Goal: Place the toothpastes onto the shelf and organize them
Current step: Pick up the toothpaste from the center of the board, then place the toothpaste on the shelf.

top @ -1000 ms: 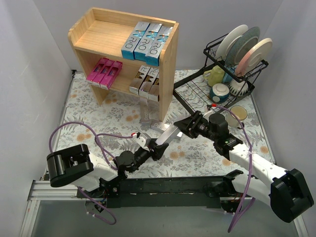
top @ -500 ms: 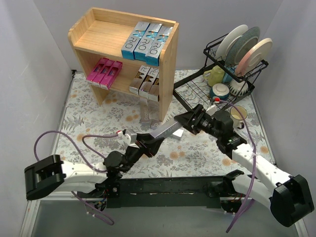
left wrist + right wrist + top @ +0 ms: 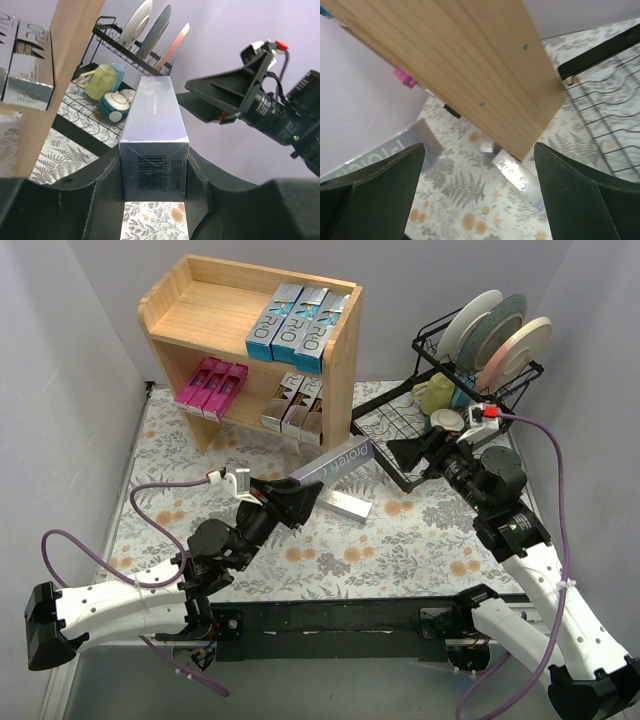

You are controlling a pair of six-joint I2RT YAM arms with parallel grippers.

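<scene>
left gripper [image 3: 290, 498]: closed on the barcode end of a silver-grey toothpaste box [image 3: 335, 462], one finger on each long side.
held box: raised off the desk [image 3: 440, 540] and tilted upward, its far end pointing past the right side panel of the shelf [image 3: 200, 315].
right gripper [image 3: 410, 453]: jaws spread wide, holding nothing, hovering over the front edge of the dish rack [image 3: 400, 430], apart from the held box.
shelf, top level: three blue-and-silver boxes [image 3: 298, 315] side by side at the right end.
shelf, lower level: three pink boxes [image 3: 212, 385] on the left, three silver black-gold boxes [image 3: 293, 405] on the right.
desk: one loose silver box [image 3: 340, 505] lies flat near the shelf's right panel, below the held box.
</scene>
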